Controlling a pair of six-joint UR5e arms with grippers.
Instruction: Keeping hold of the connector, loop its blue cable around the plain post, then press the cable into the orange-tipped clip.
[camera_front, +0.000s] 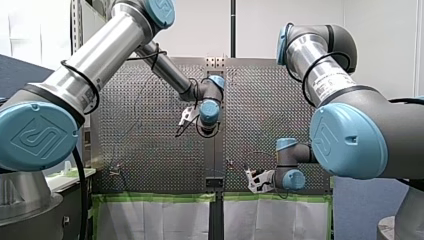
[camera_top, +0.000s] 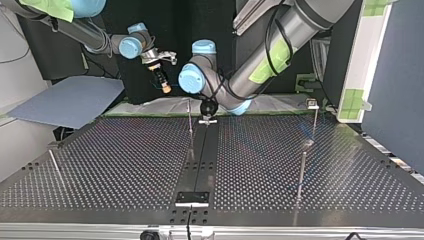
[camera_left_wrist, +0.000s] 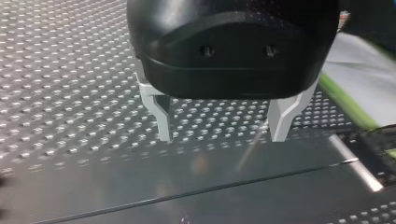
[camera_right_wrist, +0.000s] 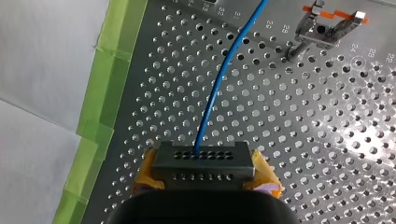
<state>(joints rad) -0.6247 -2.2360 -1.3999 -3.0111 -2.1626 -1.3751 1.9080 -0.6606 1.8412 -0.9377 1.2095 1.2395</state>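
Right gripper (camera_right_wrist: 205, 175), closed: its yellow pads (camera_right_wrist: 265, 175) clamp the two ends of a grey multi-hole connector (camera_right_wrist: 204, 161), held over the perforated table (camera_right_wrist: 289, 140) close to its edge. Blue cable (camera_right_wrist: 215, 93) leaves the connector's face and runs ahead of the gripper in a gentle curve over the table, passing out of view. Orange-tipped clip (camera_right_wrist: 327, 29) stands on the table ahead of the gripper and to one side of the cable, apart from it; the cable is not seated in the clip. Green tape (camera_right_wrist: 105, 102) borders the table edge beside the gripper, with white sheeting (camera_right_wrist: 42, 93) beyond. Left gripper (camera_left_wrist: 223, 126), black-bodied, has its metal fingers (camera_left_wrist: 161, 114) spread wide with nothing between them, and is poised over the smooth centre strip (camera_left_wrist: 187, 186) of the table. In the top view it hangs at the table's far middle, just beside a thin upright post (camera_top: 190, 127), with the right gripper well apart towards that view's left
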